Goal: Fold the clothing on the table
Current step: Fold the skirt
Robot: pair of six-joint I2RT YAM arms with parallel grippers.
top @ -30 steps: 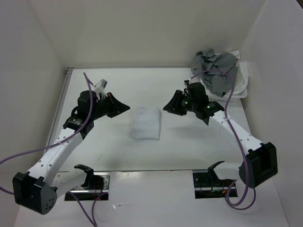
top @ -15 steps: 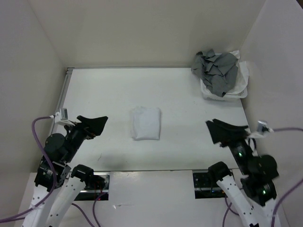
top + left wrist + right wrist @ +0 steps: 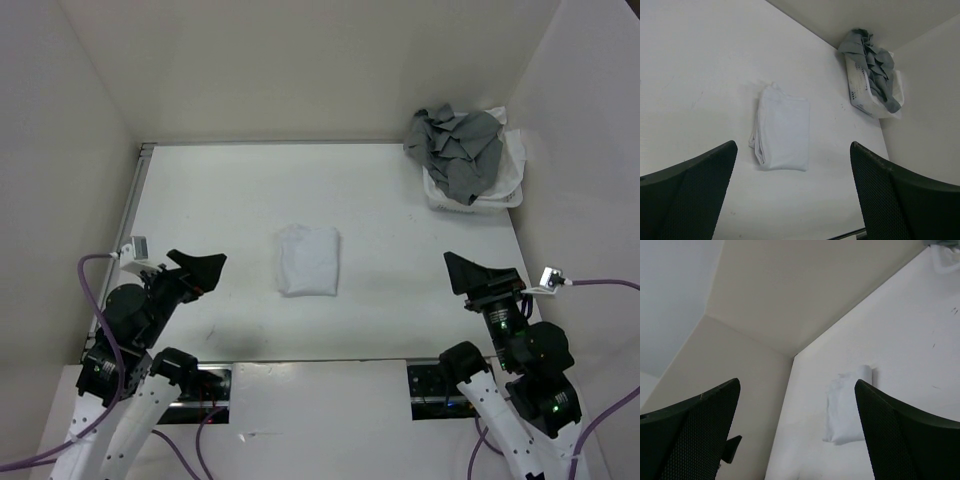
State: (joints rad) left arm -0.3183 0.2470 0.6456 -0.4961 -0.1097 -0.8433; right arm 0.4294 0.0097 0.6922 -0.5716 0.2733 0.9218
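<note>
Lying folded, the clothing [image 3: 309, 260], well apart from left pincer [image 3: 197, 268] and right pincer [image 3: 481, 272], both wide, empty.

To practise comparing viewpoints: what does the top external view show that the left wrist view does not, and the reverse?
Only top external: both arms whole and the right gripper. Only left wrist: layered edges along the side of the clothing. Both: that folded clothing on the table, the grey garment in its basket, and the open left gripper.
</note>
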